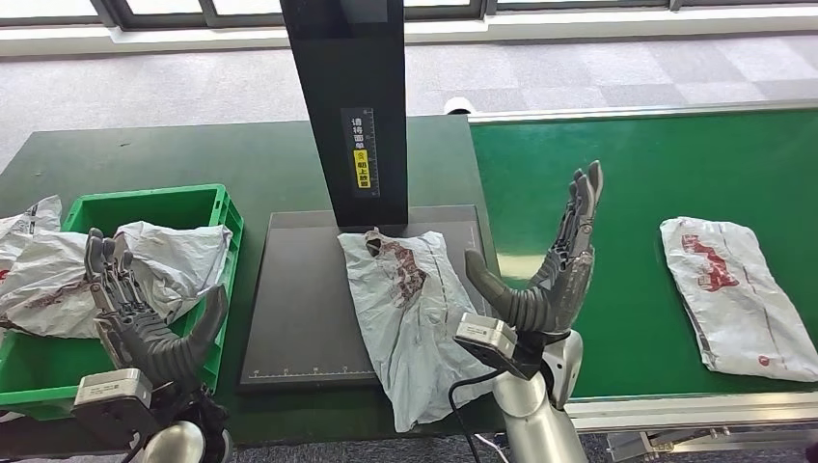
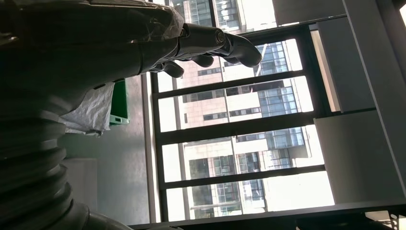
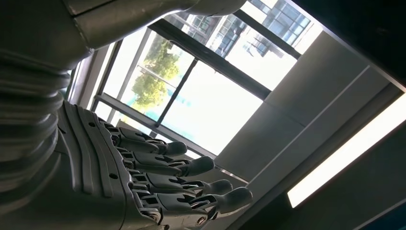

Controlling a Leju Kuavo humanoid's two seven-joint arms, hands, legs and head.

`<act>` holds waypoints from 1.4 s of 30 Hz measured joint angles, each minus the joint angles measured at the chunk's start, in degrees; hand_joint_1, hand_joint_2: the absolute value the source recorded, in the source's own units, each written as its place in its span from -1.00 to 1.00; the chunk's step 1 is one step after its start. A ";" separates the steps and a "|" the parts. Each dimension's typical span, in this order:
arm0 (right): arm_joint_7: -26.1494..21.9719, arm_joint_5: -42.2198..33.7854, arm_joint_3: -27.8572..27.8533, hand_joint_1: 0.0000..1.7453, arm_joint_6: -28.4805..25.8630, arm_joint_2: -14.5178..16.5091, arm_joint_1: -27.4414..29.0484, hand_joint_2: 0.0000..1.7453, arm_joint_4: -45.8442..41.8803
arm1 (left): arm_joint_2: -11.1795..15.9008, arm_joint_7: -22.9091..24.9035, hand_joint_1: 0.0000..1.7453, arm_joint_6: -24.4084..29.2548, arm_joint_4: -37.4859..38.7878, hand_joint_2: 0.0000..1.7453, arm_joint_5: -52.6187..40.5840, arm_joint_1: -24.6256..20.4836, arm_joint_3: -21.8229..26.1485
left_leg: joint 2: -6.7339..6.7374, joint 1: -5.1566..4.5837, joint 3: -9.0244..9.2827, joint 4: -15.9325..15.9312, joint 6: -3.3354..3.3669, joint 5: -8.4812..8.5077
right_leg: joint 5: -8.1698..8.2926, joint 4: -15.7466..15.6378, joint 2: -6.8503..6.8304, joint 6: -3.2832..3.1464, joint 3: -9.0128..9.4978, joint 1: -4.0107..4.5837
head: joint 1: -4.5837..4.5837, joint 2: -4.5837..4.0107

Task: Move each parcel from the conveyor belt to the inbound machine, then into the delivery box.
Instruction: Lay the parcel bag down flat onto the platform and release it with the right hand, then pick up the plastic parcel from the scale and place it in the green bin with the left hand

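Observation:
A white parcel bag with red print (image 1: 413, 313) lies on the dark platform of the inbound machine (image 1: 299, 309), its near end hanging over the front edge. My right hand (image 1: 550, 270) is raised beside it, fingers straight and apart, holding nothing. A second white parcel (image 1: 738, 294) lies on the green conveyor belt (image 1: 627, 193) to the right. My left hand (image 1: 145, 309) is lifted over the green delivery box (image 1: 217, 207), fingers spread and empty. One parcel lies in that box. In the wrist views both hands, the left hand (image 2: 143, 43) and the right hand (image 3: 143, 187), point toward windows.
The machine's black upright column (image 1: 352, 106) with a yellow label rises behind the platform. A dark green table (image 1: 193, 154) carries box and machine. Another white bag (image 1: 24, 222) lies at the far left edge. Grey carpet lies beyond.

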 joint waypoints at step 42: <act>0.00 -4.20 3.11 -1.00 0.09 -0.61 3.50 1.00 -19.03 | -6.14 4.91 -1.00 -11.98 42.82 1.00 -6.07 -21.29 -12.00 | -0.03 -0.03 0.03 0.05 0.03 0.01 | 0.11 0.00 -0.02 0.04 0.10 -0.04 | -0.01 0.00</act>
